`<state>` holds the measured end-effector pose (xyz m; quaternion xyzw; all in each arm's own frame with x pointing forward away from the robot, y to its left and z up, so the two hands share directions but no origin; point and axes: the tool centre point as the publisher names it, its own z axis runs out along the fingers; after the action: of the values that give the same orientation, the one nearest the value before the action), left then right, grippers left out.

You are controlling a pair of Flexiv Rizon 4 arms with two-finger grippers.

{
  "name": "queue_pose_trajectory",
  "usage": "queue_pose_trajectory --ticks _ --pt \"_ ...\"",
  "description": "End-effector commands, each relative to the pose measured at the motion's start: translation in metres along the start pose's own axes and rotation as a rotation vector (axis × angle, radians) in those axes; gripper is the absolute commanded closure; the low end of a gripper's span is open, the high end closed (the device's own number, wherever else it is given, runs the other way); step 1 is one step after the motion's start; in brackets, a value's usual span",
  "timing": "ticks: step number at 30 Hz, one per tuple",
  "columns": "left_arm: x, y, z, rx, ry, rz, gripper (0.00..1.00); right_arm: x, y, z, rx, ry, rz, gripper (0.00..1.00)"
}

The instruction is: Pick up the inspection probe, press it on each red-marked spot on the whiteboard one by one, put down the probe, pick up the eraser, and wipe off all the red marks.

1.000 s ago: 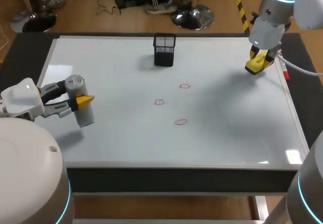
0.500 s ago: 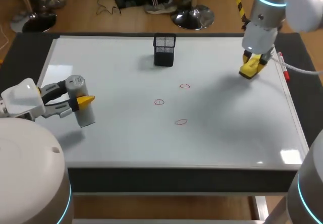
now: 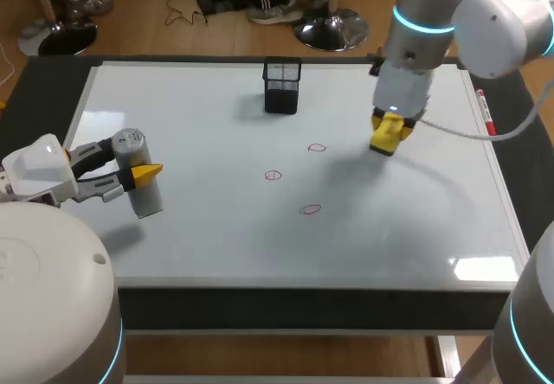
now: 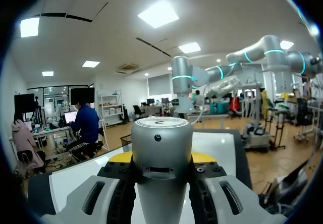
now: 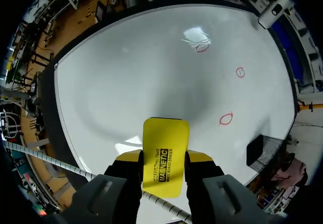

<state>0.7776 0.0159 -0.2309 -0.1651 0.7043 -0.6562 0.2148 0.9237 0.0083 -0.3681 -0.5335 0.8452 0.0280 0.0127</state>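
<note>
1. Where my left arm comes in over the desk (image 3: 48,99), the left claw (image 3: 132,176) is clamped on the probe (image 3: 138,176), a silver cylinder. It stands roughly upright between the yellow tips, over the near left part of the whiteboard (image 3: 190,116).
2. In the left wrist view the probe (image 4: 161,168) fills the gap of the left claw (image 4: 161,159), with a finger pressed to each side.
3. Well to the right of that claw, three red marks (image 3: 273,175) sit in a loose cluster mid-board, apart from one another.
4. A black mesh cup (image 3: 282,85) stands upright beyond the marks, near the board's far edge.
5. The right claw (image 3: 387,133) points down over the board just right of the farthest mark and grips the yellow eraser (image 5: 165,153) flat between its fingers.
6. From the right wrist, the eraser sticks out ahead of the right claw (image 5: 164,159). The three marks (image 5: 226,118) lie ahead and off to one side, none under it.
7. A red pen (image 3: 486,116) lies along the board's right edge, well right of that claw.
</note>
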Motion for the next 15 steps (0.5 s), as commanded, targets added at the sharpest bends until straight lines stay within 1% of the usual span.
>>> queue_pose_trajectory --ticks 1,6,10,15 --pt "0.0 -0.001 0.0 0.001 -0.001 0.001 1.0 -0.023 0.033 0.001 0.045 0.01 -0.078 1.0" --pt "0.0 -0.001 0.0 0.001 -0.001 0.001 1.0 -0.052 0.07 -0.001 0.038 -0.014 -0.193 1.0" --pt "0.0 -0.001 0.0 0.001 -0.001 0.001 1.0 -0.072 0.089 -0.001 0.031 -0.013 -0.254 1.0" --pt "0.0 -0.001 0.0 0.001 -0.001 0.001 1.0 -0.098 0.114 0.007 0.023 -0.002 -0.345 1.0"
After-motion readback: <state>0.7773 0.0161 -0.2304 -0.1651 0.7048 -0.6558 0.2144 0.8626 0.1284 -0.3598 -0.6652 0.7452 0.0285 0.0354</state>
